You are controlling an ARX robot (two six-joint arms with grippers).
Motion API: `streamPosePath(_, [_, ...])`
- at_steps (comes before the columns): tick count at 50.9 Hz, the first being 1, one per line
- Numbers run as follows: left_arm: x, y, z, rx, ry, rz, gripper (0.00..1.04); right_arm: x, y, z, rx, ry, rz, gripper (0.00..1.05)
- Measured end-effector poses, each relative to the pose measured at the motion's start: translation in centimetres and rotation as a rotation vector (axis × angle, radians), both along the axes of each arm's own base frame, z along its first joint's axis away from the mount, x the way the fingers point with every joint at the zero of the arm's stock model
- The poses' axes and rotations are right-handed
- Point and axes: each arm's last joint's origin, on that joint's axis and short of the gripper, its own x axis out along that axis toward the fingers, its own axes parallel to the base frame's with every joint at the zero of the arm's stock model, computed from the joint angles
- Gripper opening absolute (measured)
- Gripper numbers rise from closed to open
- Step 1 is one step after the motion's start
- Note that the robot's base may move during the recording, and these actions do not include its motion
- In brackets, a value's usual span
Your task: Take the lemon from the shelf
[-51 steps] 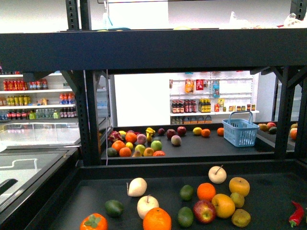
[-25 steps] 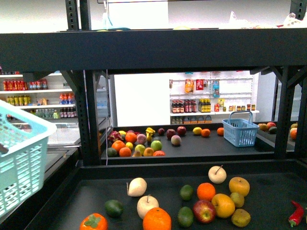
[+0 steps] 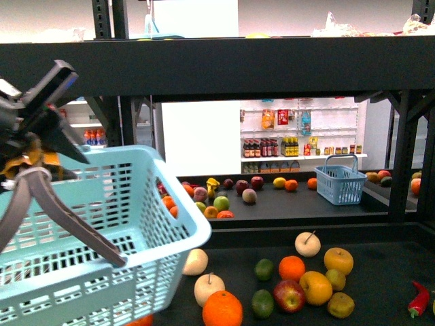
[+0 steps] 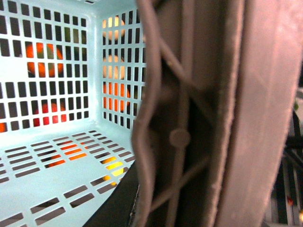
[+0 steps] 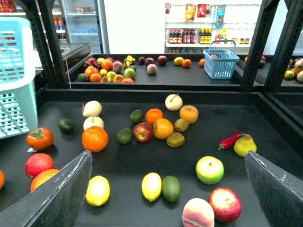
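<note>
Two bright yellow oval lemons lie on the shelf's dark deck (image 5: 142, 161): one lemon (image 5: 98, 190) by a finger of my right gripper, the other lemon (image 5: 151, 186) touching a green fruit. My right gripper (image 5: 168, 153) hangs open above and in front of them, holding nothing. My left gripper (image 3: 28, 163) is shut on the grey handle (image 4: 189, 118) of a pale blue basket (image 3: 102, 224), which hangs tilted over the deck's left side. The front view shows neither lemon.
Around the lemons lie a green apple (image 5: 209, 170), a peach (image 5: 198, 213), a red apple (image 5: 225, 204), an orange (image 5: 94, 138) and a chili (image 5: 229, 139). A small blue basket (image 3: 340, 178) stands on the far deck. Black posts (image 3: 401, 156) and an upper deck (image 3: 238, 68) frame the opening.
The pale blue basket, held by my left gripper, has come rightward into the front view and now covers the left part of the deck and its fruit.
</note>
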Motion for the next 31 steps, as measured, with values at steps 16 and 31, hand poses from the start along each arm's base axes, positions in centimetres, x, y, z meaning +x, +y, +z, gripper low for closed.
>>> streamPosePath(16, [0.8,-5.4,-1.8,0.105,-0.028,-0.226,0.16,0.0,0.0,0.0,0.000,0.000,0.000,0.97])
streamPosePath(31, [1.3,-7.3,-3.8,0.165,-0.003,-0.299,0.16,0.0,0.0,0.0,0.000,0.000,0.000,0.97])
